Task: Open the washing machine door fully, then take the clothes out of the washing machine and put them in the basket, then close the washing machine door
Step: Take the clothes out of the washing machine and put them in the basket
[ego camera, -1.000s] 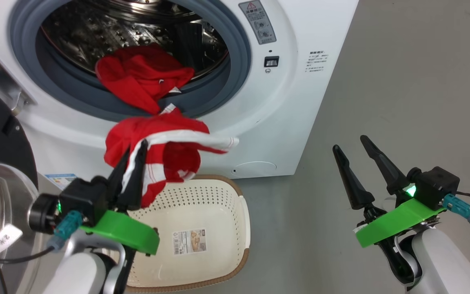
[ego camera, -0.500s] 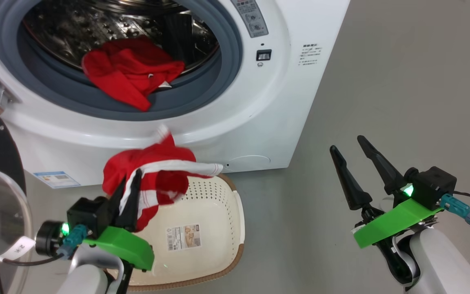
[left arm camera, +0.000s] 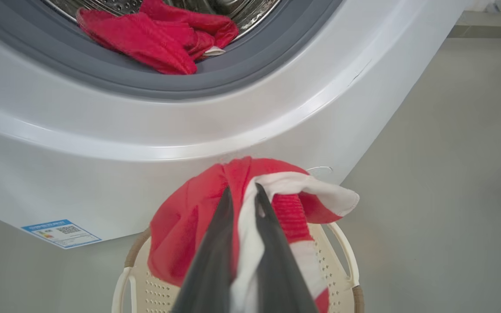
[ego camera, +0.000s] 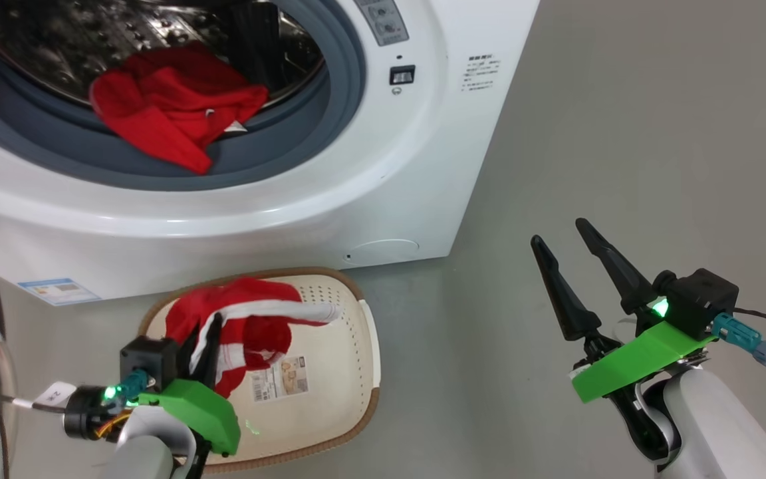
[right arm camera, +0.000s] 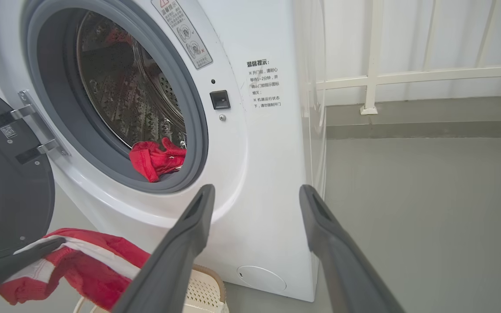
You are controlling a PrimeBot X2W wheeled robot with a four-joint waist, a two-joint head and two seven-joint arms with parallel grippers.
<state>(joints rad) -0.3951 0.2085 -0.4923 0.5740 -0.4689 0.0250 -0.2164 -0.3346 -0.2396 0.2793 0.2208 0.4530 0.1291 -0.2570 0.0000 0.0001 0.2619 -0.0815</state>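
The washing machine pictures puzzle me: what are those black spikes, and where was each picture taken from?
It is a two-armed robot emptying a washing machine. The spikes are its fingers: each arm ends in a two-fingered gripper. One picture looks down from its head; the other two come from cameras on its wrists, looking along the fingers. The left gripper is shut on a red and white garment, held over the basket, which stands on the grey floor before the machine. The right gripper is open and empty. Another red garment lies in the machine's opening, and the black door stands open.
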